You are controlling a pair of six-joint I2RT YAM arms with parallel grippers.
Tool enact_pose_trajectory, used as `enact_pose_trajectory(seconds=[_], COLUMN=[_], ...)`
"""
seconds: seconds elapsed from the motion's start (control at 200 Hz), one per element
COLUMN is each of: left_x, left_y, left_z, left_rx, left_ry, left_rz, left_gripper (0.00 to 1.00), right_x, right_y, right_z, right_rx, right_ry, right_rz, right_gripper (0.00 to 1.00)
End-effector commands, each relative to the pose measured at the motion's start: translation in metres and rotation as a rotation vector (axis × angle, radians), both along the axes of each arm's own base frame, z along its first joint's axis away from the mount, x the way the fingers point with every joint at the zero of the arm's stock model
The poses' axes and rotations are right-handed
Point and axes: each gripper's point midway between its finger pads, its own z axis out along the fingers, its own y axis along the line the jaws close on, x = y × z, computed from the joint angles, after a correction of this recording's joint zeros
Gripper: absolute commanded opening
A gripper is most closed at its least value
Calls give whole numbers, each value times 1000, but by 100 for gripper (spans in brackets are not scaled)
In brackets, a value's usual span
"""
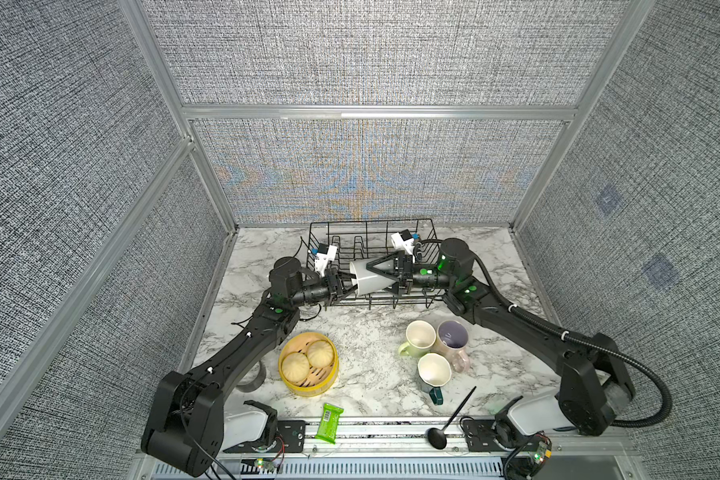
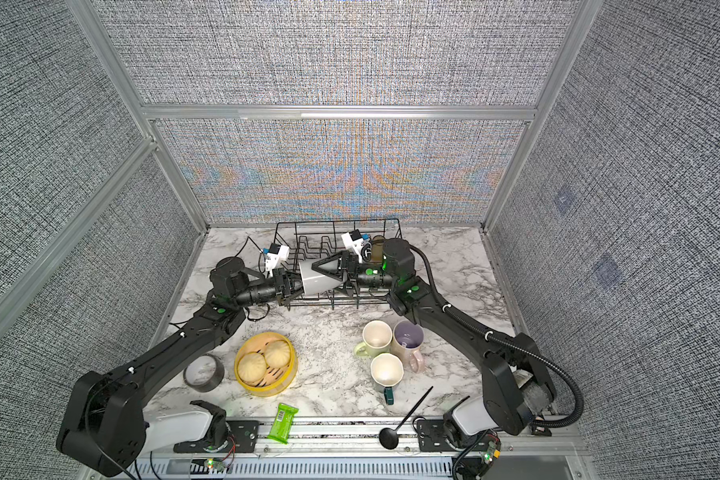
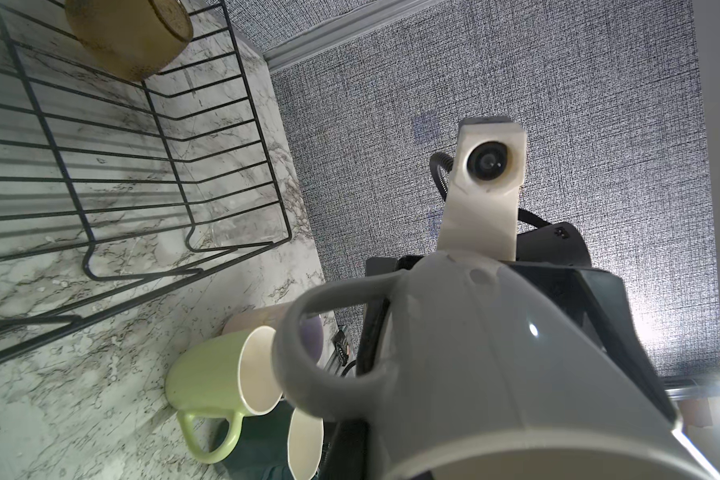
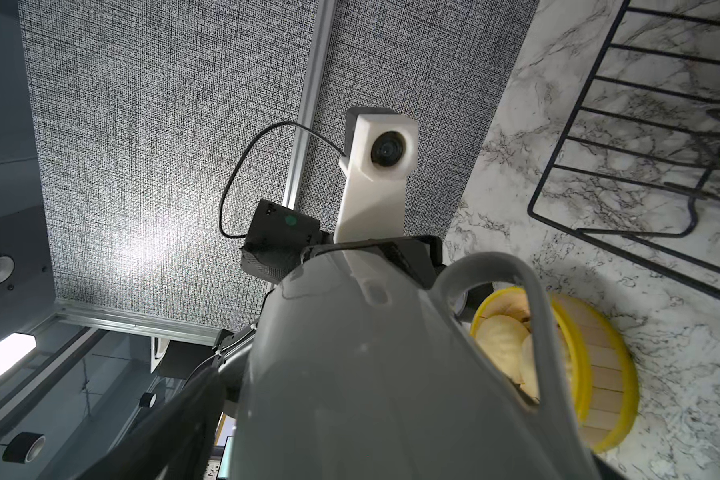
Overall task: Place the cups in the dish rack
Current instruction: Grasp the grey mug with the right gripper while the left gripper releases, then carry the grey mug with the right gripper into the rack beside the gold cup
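A grey-white mug [image 1: 368, 278] hangs on its side over the front of the black wire dish rack [image 1: 375, 232]. My left gripper [image 1: 346, 286] is shut on the mug's rim. My right gripper [image 1: 373, 276] is open, with its fingers straddling the narrow base end; in the right wrist view a gap shows between a finger [image 4: 163, 415] and the mug [image 4: 371, 374]. An amber tumbler [image 2: 377, 245] stands in the rack's far right corner. On the table in front stand a pale green mug [image 1: 418, 338], a pink mug [image 1: 452, 336] and a dark teal mug [image 1: 433, 372].
A yellow steamer basket with buns [image 1: 308, 363] sits front left, and a tape roll [image 2: 203, 372] lies beside my left arm. A green packet [image 1: 329, 423] and a black spoon [image 1: 449, 419] lie at the front edge. Walls close off three sides.
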Motion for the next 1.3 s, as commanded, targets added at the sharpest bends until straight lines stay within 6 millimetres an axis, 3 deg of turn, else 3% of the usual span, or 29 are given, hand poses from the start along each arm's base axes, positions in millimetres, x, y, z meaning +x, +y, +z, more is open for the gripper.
enact_pose_trajectory(seconds=[0.0,0.335,0.505,0.74,0.83,1.04,1.296], left_x=[-5,0,1,0,3,2,-9], left_y=[-2,-3,-4,-1,4,18,32], left_z=[5,-5,-11,-20,-25,-31,-29], left_rx=[-5,15,38,98,128,168,223], left_ry=[-22,-4,10,12,15,22,-2], left_rz=[-38,-33,-38,-40,-12,31,54], left_gripper=[0,0,27,29,30,45,54], right_x=[-5,-4,4,15,22,37,65], right_y=[6,15,14,7,-1,-27,-69], right_z=[19,21,16,5,2,-8,-42], right_rx=[53,95,99,81,68,-25,-282], right_ry=[-80,-57,-35,-37,-41,-79,-146], right_rz=[28,47,28,-12,-37,-117,-273], right_gripper=[95,80,77,76,76,76,76])
